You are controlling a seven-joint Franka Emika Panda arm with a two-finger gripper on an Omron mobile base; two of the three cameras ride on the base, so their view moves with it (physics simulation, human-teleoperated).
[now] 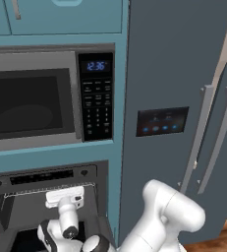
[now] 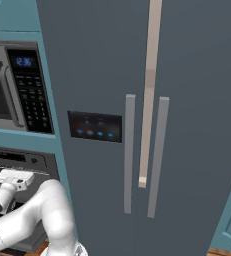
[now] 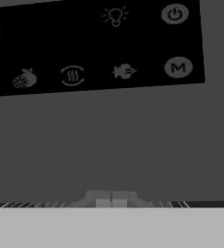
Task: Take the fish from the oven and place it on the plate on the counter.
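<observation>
A microwave (image 1: 46,98) with a dark window sits at 9 o'clock in the left base view, its keypad and blue clock (image 1: 95,66) on its right side. A tall grey fridge (image 2: 152,125) stands beside it at 3 o'clock, with two vertical bar handles (image 2: 129,152) and a small dark panel (image 2: 95,126). Teal cabinets (image 1: 61,15) at 12 o'clock.

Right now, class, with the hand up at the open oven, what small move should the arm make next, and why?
Probably lower the gripper slightly and ease it in over the wire rack. The hand camera faces the oven's black control strip, with the rack only at its bottom edge, so the hand looks too high to search the rack for the fish.
</observation>
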